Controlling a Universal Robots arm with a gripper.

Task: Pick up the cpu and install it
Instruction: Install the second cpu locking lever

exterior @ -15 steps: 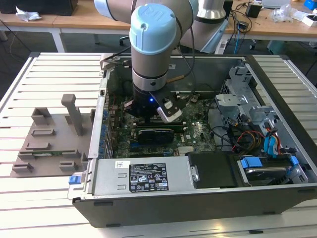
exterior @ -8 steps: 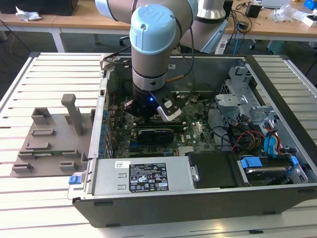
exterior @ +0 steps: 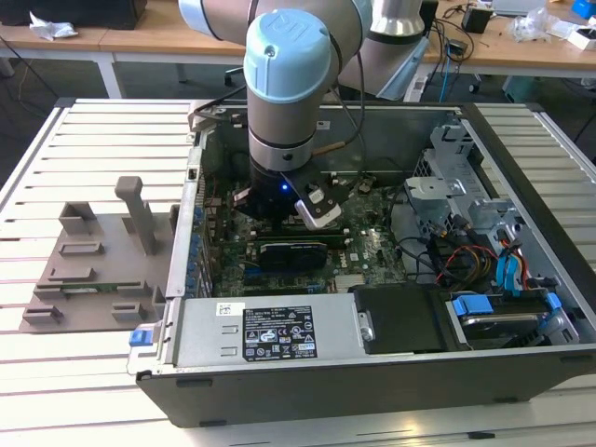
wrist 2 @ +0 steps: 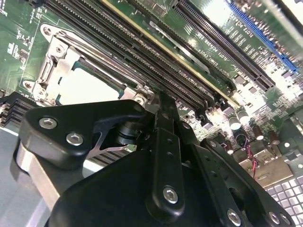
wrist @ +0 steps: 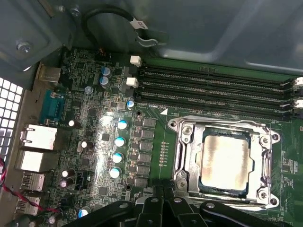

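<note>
Already the cpu (wrist: 224, 162) lies flat in the metal socket frame (wrist: 182, 142) on the motherboard (wrist: 94, 123), as the first wrist view shows; in the second wrist view its pale top (wrist 2: 85, 87) sits in the same frame, just beyond the gripper (wrist 2: 163, 111). The gripper's fingers look pressed together into one narrow tip with nothing between them, and this tip hangs near the edge of the frame, apart from the chip.

I judge the cpu to be light, stiff and thin, with a smooth metal top that may slip. Its underside is probably fragile, so it is better to hold it by two opposite edges and never to press the face.

In the exterior view the arm (exterior: 287, 84) reaches down into the open computer case (exterior: 521, 372). The case holds the motherboard, a long black expansion card (exterior: 293, 251) nearer the front, a bundle of coloured cables (exterior: 466, 256) on the exterior view's right, and a drive cage (exterior: 447, 177) on that side.
</note>
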